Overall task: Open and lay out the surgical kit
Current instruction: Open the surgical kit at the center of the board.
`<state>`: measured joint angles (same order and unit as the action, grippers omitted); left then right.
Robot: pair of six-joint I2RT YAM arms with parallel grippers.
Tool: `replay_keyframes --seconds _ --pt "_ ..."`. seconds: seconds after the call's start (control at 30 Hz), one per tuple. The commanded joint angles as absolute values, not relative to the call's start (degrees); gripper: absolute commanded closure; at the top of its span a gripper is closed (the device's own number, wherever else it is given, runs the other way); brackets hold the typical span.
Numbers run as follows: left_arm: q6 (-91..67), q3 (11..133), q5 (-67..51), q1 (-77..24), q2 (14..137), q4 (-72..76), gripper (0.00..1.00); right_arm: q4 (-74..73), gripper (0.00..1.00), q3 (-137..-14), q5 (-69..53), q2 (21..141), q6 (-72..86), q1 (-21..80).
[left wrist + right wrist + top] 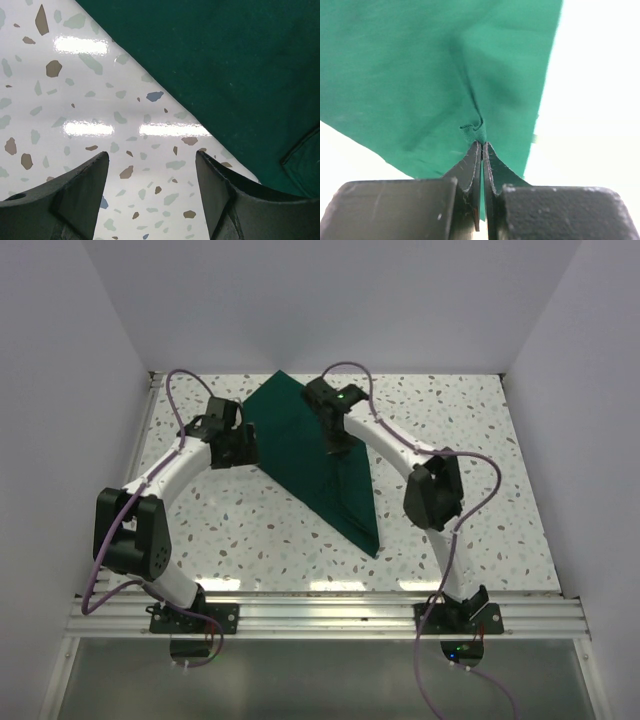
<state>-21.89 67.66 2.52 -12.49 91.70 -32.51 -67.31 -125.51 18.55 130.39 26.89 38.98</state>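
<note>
On my left, my left gripper (235,443) hangs low over the speckled table (450,420), just beside the left edge of the dark green cloth wrap (290,430). Its jaws stand wide and hold nothing. In the left wrist view, bare tabletop (75,100) shows between its two fingers (85,190). The cloth's straight edge runs diagonally ahead of them, and its hemmed corner (300,160) lies close to the right finger. That finger does not touch the fabric.

The wrap lies across the middle of the table. It is broad at the back and narrows to a point toward the near right.

On my right, my right gripper (335,440) sits over the cloth's middle, tilted down onto it. In the right wrist view its jaws are pressed together (481,145) on a small pinch of the green fabric (420,75). A crease runs up from the tips, and the cloth around it looks drawn up into a ridge.
</note>
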Motion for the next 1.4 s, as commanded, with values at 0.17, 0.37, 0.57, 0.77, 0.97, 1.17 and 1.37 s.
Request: replay_keyframes --seconds 0.17,0.37,0.57,0.77,0.97,1.17,1.37 --pt "-21.36 72.51 0.27 -12.39 91.32 -32.61 0.26 -63.20 1.00 -104.01 31.90 113.30 25.93 24.64" --pt "-21.10 77.42 -2.20 -16.25 95.97 -33.84 0.26 -59.06 0.20 -96.68 35.68 110.39 24.17 15.13" --pt "-20.65 82.87 -5.62 -25.55 105.54 -36.21 0.27 -59.68 0.07 -94.67 34.47 106.19 26.63 12.75" --pt "-22.76 87.18 -6.77 -33.21 113.63 -36.65 0.28 -58.88 0.07 -87.64 28.57 97.49 28.30 12.83" --pt "-24.60 89.83 -6.77 -37.26 118.39 -37.79 0.28 -59.32 0.07 -83.50 27.60 92.73 26.81 12.83" --pt "-26.72 89.12 -7.56 -38.41 119.00 -36.65 0.45 -60.20 0.07 -82.71 28.57 90.35 25.66 12.83" --pt "-27.77 89.38 -10.89 -38.85 119.27 -34.02 0.53 -61.69 0.09 -81.39 28.65 89.83 27.42 12.74"
